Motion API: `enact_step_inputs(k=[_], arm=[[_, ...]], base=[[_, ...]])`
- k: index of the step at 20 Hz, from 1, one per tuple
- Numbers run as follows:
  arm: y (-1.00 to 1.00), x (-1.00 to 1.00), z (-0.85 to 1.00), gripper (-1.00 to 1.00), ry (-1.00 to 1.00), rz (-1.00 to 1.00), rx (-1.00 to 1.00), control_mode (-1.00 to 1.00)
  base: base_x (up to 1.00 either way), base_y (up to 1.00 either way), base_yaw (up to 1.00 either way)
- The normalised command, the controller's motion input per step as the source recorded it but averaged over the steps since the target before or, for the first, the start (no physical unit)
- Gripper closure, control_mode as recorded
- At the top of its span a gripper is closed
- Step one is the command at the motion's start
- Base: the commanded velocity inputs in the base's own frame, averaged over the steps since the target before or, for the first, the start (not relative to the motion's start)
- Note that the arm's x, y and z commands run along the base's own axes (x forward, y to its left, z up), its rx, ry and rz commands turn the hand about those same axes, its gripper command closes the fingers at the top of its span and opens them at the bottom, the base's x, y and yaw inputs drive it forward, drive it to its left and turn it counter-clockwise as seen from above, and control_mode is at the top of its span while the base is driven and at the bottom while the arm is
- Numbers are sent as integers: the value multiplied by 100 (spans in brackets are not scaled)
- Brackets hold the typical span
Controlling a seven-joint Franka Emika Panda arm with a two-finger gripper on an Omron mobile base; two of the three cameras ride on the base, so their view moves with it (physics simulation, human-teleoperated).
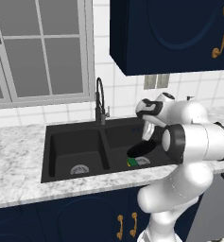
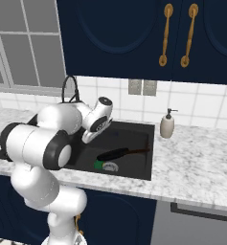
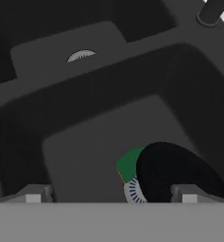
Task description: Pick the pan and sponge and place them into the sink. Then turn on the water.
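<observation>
Arm [image 1: 189,142] folded at elbow, forearm reaching forward, wrist bent downward. Gripper [image 3: 111,194] hanging with fingertips [image 3: 34,194] spread wide apart, nothing between them. Pretty relaxed pose overall.

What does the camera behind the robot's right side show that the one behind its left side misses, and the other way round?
Right base view alone: a soap dispenser on the counter beside the sink, and the pan's long handle.

Left base view alone: the sink's other basin with its round silver drain.

Both: the pan lying in one basin, partly over the green sponge, the dark faucet, and the open gripper above that basin. No water is running.
</observation>
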Motion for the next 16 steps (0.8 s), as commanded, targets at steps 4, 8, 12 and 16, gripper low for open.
enact_step_inputs(k=[4, 8, 12, 16], arm=[[43, 0, 8, -100, 0, -31, 12, -100], [60, 9, 0, -100, 0, -38, 10, -100], [41, 21, 0, -100, 9, -37, 6, -100], [4, 34, 0, -100, 16, -27, 7, -100]], base=[[0, 0, 0], [0, 0, 0], [0, 0, 0], [0, 0, 0]])
